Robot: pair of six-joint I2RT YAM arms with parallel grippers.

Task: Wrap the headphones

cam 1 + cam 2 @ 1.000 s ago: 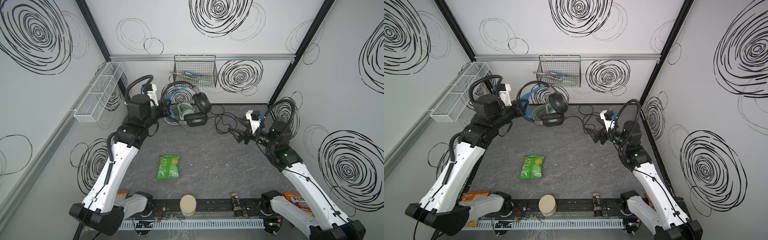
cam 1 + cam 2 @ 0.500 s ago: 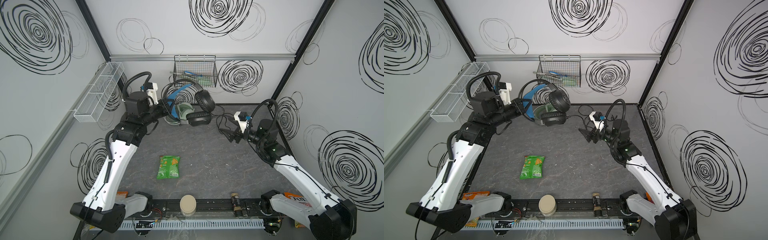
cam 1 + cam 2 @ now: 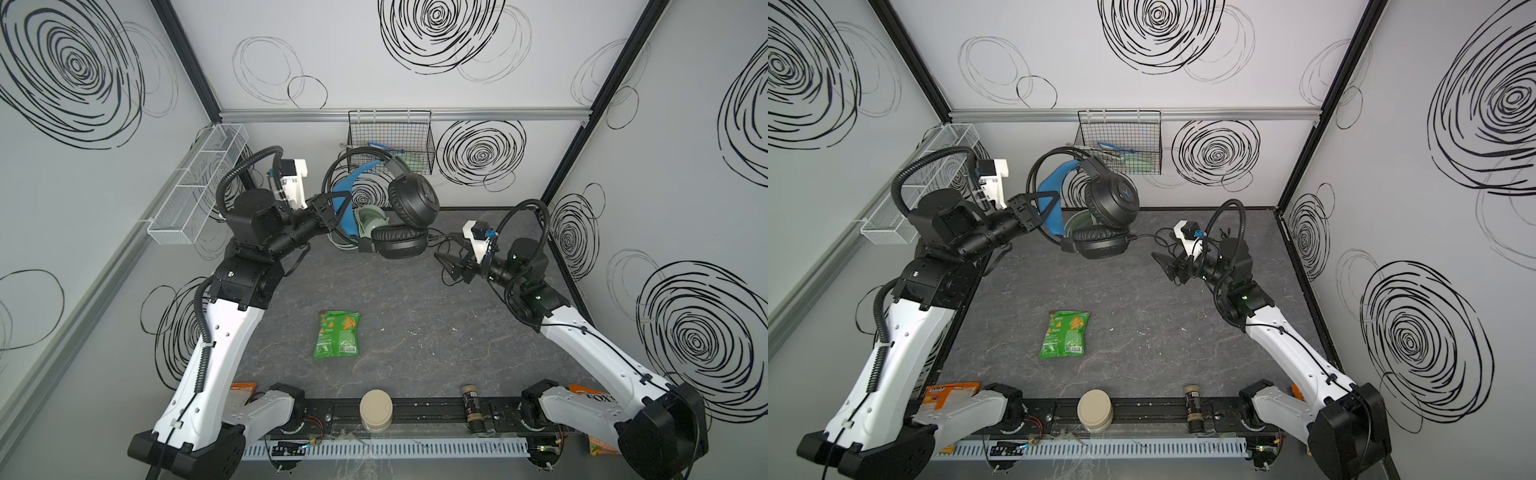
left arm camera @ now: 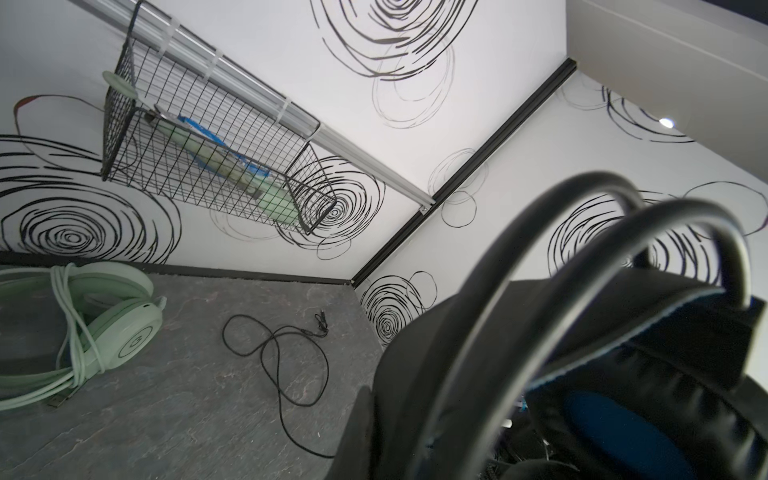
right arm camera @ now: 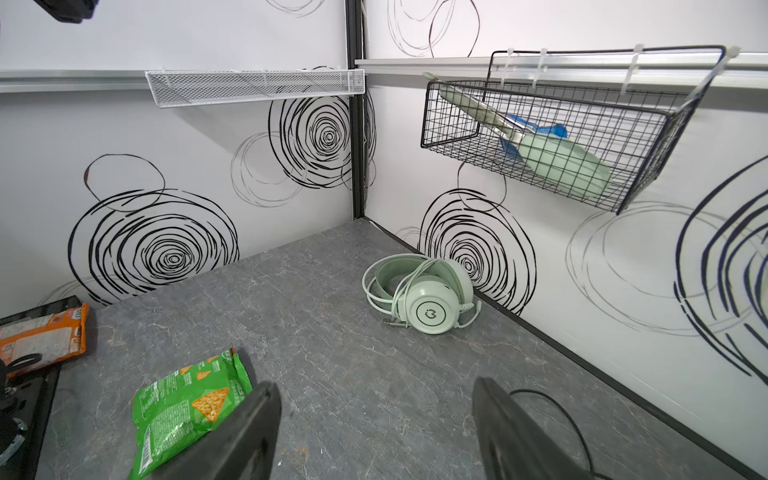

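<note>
Half done: one headset wrapped, one to go

The mint-green headset (image 5: pixel 430 309) lay at 12 o'clock on the table (image 3: pixel 415 332), cable wound round its band. The black headset (image 3: pixel 409 208) hung above it, clenched by its blue band in the left gripper (image 3: pixel 337 210). Its black cable (image 3: pixel 1142 236) trailed loose toward 2 o'clock, near the right gripper (image 3: pixel 451 266), which was spread open and empty.

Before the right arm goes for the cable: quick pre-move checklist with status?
1. left gripper shut on black headphones, at the blue headband: ok.
2. right gripper open and empty: ok.
3. black cable wrapped: not ok, it trails loose onto the table.
4. Cable between the right jaws: not ok, it lies beside them.
5. mint-green headphones wrapped: ok, cord wound around them.
6. chip bag clear of the cable: ok.
</note>
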